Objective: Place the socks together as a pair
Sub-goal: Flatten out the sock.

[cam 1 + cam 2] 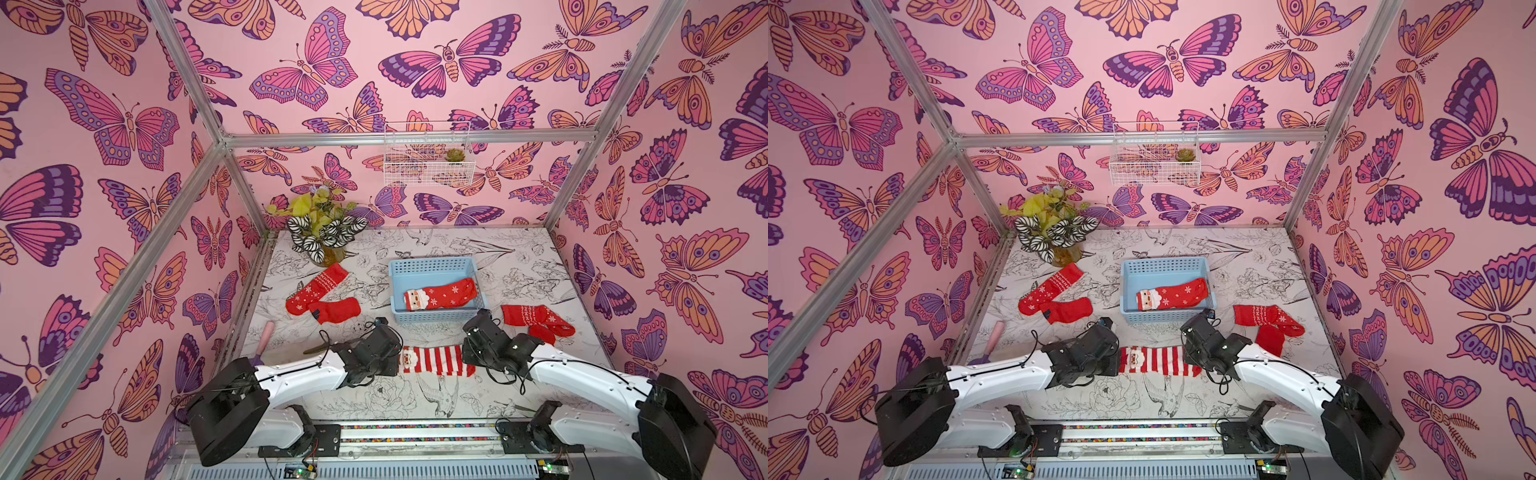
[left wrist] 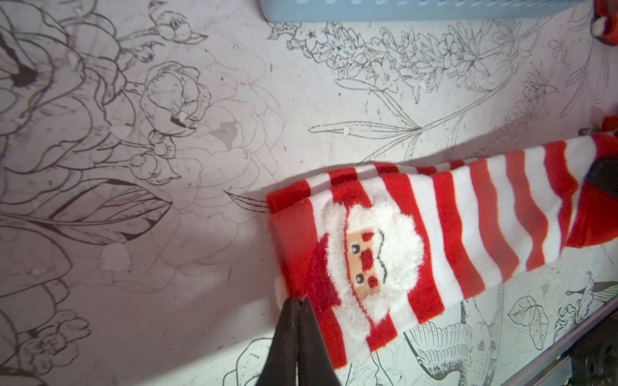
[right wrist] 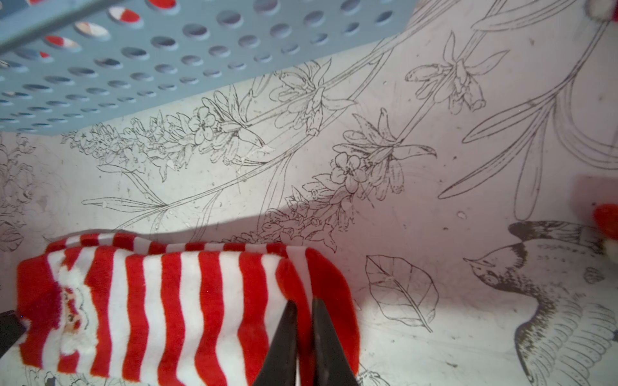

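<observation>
Far left on the table (image 1: 415, 401) there is a pink-handled tool (image 1: 267, 334) lying by the wall, and a potted plant (image 1: 322, 232) in the back corner. Just in front of the plant are two red socks. The patterned sock (image 1: 316, 288) lies on a slant, and the plain sock (image 1: 337, 311) overlaps its toe end.

Now the left gripper (image 2: 297, 305). Its jaws are clenched tight, tips pinching the cuff edge of the striped socks (image 1: 436, 360) right beside the Santa face. There are two of them (the wrist views show a second striped edge peeking out behind the top one), stacked one on the other at the front middle of the table and stretched between the two arms.

Behind them sits the blue basket (image 1: 432, 266), with a Santa sock (image 1: 441, 294) with snowflakes lying inside along its near wall.

Next is the right gripper (image 3: 303, 307) at the red toe end of the stack. Its jaws are a narrow slit apart with red cloth showing in the slit, and I cannot tell whether they are biting it or have let go.

Far right, well clear of the basket, a second patterned sock (image 1: 525, 315) lies touching another plain red sock (image 1: 542, 334).
</observation>
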Robot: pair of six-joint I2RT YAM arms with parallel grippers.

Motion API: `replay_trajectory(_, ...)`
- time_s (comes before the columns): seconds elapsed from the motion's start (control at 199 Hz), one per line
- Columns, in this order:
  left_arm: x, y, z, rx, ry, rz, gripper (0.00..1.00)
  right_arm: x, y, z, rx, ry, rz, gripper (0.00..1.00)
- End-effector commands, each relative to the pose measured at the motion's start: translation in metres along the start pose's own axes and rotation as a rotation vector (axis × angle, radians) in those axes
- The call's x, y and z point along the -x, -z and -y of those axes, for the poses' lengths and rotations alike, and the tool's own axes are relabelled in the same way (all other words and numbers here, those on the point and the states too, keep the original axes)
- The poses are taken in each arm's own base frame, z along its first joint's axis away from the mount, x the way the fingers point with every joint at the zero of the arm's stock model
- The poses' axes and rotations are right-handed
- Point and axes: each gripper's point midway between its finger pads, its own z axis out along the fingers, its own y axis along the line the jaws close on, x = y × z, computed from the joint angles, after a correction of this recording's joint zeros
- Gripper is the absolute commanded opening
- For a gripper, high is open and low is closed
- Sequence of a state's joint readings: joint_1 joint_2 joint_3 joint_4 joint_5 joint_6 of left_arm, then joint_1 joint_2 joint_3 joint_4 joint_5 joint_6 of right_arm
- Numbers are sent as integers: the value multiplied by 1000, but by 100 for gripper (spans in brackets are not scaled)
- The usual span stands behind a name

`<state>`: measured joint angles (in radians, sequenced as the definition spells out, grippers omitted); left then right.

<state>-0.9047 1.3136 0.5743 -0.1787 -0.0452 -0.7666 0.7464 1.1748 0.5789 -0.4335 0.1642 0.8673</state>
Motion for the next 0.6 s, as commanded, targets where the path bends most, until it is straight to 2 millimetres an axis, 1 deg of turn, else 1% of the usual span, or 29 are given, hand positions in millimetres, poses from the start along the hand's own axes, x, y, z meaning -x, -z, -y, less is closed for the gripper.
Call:
replay_trajectory(0.0,2,1,6,-15,-21,6,0,0,0,5,-36,-16,-20,18)
replay_trajectory(0.115,2,1,6,-18,-20,4,2,-4,-2,5,-37,-9,-47,19)
replay_trajectory(0.231,2,1,6,-17,-19,8,2,-7,-1,6,-43,-6,-61,23)
replay_trajectory(0.301,3,1,6,-20,-19,8,1,-8,-1,7,-44,-8,-67,24)
replay_trajectory(0.497,2,2,7,-23,-16,6,0,-9,5,10,-42,-22,-60,0)
replay_trajectory(0.597,4,3,7,-23,-17,13,0,-10,9,11,-34,-29,-58,0)
